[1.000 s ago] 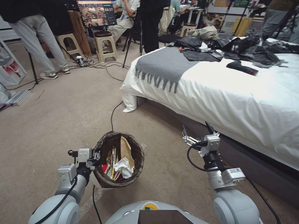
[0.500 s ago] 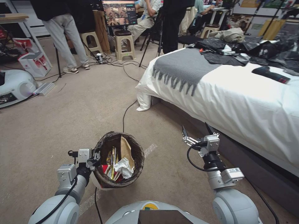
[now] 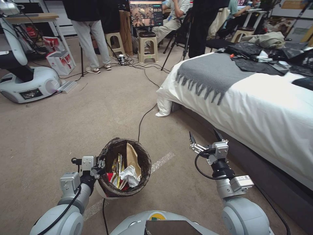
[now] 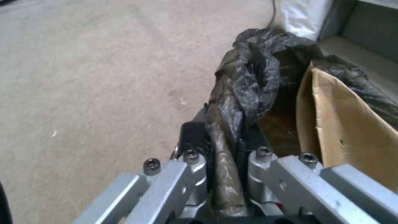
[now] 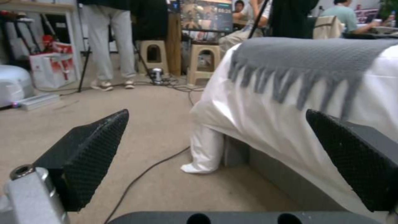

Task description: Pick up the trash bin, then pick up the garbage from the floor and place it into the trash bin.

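Trash bin: held above the carpet, left end effector clamped on its bagged rim; garbage inside. Right end effector: wide open, empty, beside the bed.

The trash bin's white wall is mostly hidden beneath its liner.

Round white trash bin upright with dark liner, garbage inside, perhaps paper bag, tissue, wrappers

no legible text, monitor digits blurred
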Controlling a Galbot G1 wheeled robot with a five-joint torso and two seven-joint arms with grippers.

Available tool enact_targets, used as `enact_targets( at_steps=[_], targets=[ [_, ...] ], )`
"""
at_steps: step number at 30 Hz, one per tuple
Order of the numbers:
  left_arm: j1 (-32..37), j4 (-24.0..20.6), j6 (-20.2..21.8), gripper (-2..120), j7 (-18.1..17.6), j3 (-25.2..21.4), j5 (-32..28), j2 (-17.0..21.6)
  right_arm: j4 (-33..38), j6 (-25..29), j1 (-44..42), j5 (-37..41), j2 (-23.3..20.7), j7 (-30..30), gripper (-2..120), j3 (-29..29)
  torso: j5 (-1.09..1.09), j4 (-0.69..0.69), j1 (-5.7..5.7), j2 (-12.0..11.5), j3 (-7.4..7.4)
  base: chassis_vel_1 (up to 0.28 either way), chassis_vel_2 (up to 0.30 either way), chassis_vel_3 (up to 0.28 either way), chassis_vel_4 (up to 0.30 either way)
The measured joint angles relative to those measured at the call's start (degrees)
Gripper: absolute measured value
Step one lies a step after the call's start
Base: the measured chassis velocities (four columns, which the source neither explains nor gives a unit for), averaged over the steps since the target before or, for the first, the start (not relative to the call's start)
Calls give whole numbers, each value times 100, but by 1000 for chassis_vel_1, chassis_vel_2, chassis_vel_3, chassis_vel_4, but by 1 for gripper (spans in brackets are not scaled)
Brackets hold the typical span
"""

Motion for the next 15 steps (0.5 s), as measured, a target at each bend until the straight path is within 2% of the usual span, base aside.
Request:
enact_targets(
  at_steps=[15],
  targets=[
    [-8,0,-6,7,0,9,-3,-15,-27,-49,63,13,-36,42,100,-29,0,0,0,0,0,75,71,72,68]
  ],
)
